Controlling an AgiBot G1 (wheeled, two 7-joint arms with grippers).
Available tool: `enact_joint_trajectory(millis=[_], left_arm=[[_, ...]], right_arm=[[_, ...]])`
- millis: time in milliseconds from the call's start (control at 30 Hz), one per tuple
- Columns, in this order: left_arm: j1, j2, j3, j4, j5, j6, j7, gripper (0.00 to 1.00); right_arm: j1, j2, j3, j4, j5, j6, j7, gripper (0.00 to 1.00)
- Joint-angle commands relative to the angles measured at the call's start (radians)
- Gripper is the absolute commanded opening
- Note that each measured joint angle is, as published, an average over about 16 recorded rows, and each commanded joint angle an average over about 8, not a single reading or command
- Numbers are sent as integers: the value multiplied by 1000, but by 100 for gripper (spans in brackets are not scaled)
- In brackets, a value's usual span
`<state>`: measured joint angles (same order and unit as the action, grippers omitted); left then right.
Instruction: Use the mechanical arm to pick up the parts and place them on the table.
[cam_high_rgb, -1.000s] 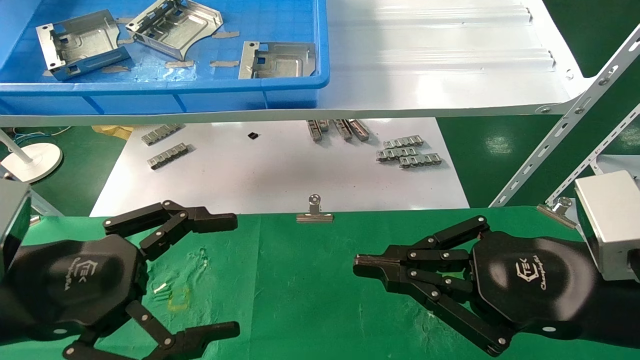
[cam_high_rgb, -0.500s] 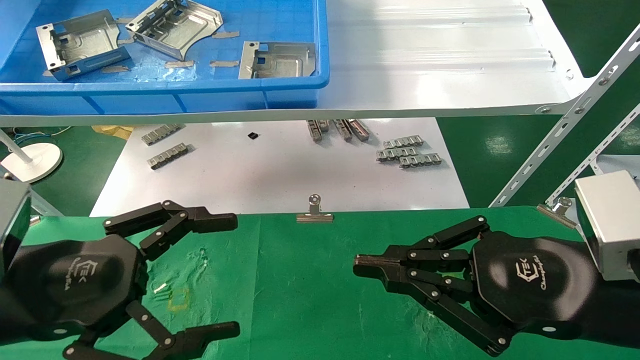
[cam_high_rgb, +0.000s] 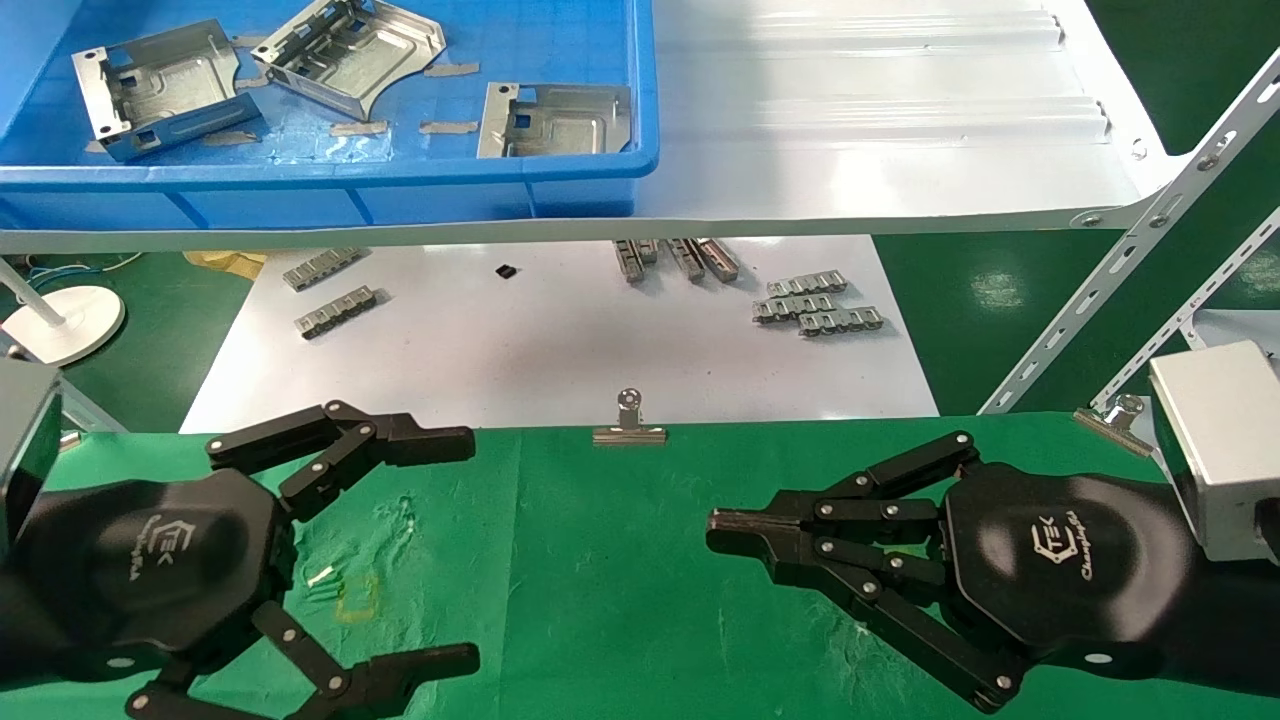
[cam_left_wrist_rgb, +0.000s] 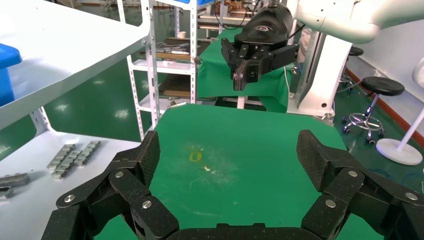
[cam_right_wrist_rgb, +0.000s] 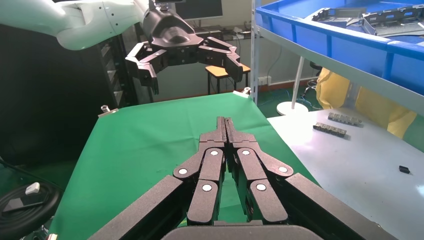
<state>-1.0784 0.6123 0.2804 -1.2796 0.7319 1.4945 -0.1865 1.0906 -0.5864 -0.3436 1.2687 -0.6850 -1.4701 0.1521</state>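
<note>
Left gripper (cam_high_rgb: 440, 545) hangs spread wide and empty over the green table (cam_high_rgb: 600, 580); right gripper (cam_high_rgb: 725, 530) is pinched closed, empty. 3 stamped parts (cam_high_rgb: 555, 120) lie in the blue bin (cam_high_rgb: 330, 180) above: likely light, stiff, slick; best pinched across a folded edge.

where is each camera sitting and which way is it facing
Head view: high on the robot, looking down over the green table toward the blue bin; left hand open, right hand shut.
Left wrist view: behind the left hand, facing the right hand.
Right wrist view: behind the right hand, facing the left hand.
All share the table.
</note>
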Motion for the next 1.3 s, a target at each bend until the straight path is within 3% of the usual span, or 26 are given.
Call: enact_joint_trajectory(millis=[33,167,433,467,633,867,900,1133,1167,1300], left_arm=[[1,0,0,0,0,0,0,100],[-4,2,-2,1,1,-5,2,100],[-132,42,-16,37,56,-117,2,100],[-166,54,-14,51,75,-143,-2,100],[-379,150,39,195,223,-277,-47,100],[-674,304,169,521,486,-427,-97,98],[-706,319,185,567,521,-446,-97,90],[-847,390,262,843,680,-535,-62,5],[-858,397,265,873,687,-543,-52,0],[-889,422,263,969,690,-565,-8,0]], right_arm=[[0,0,0,0,0,0,0,0],[0,0,0,0,0,0,0,1],[0,0,0,0,0,0,0,96],[0,0,0,0,0,0,0,100],[0,0,0,0,0,0,0,100],[0,0,0,0,0,0,0,100],[0,0,0,0,0,0,0,100],[0,0,-1,0,0,0,0,100],[0,0,-1,0,0,0,0,100],[0,0,-1,0,0,0,0,100]])
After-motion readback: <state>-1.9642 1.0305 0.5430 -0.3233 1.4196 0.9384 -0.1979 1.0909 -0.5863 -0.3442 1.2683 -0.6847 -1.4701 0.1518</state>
